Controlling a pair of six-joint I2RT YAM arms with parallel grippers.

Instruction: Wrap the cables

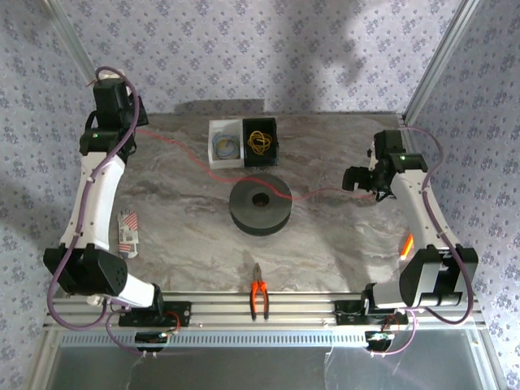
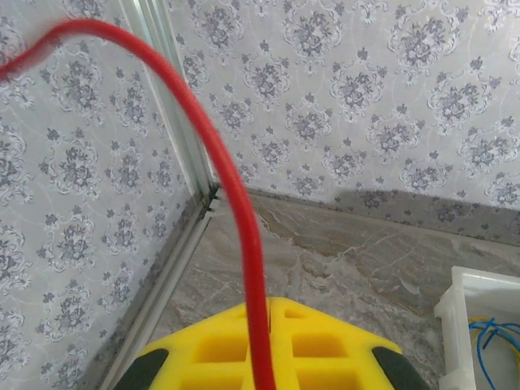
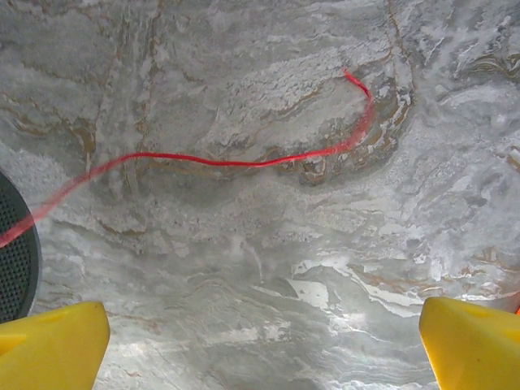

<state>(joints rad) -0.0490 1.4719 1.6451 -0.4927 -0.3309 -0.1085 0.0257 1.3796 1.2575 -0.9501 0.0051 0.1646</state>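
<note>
A thin red cable (image 1: 321,193) runs from the back left corner across the marble table to the black round spool (image 1: 260,208), then trails off to the right. My left gripper (image 2: 268,307) is raised near the back left corner, its yellow fingers shut on the red cable (image 2: 236,195), which arcs up and away to the left. Over the table at the right, my right gripper (image 3: 264,345) stands open above the cable's loose end (image 3: 244,162), holding nothing. The spool's edge (image 3: 15,252) shows at the left of the right wrist view.
Behind the spool stand a white box (image 1: 213,156) holding a blue wire coil and a black box (image 1: 262,122) holding a yellow coil. Orange-handled pliers (image 1: 259,296) lie near the front edge. A small printed packet (image 1: 128,231) lies at the left. Wallpapered walls enclose the table.
</note>
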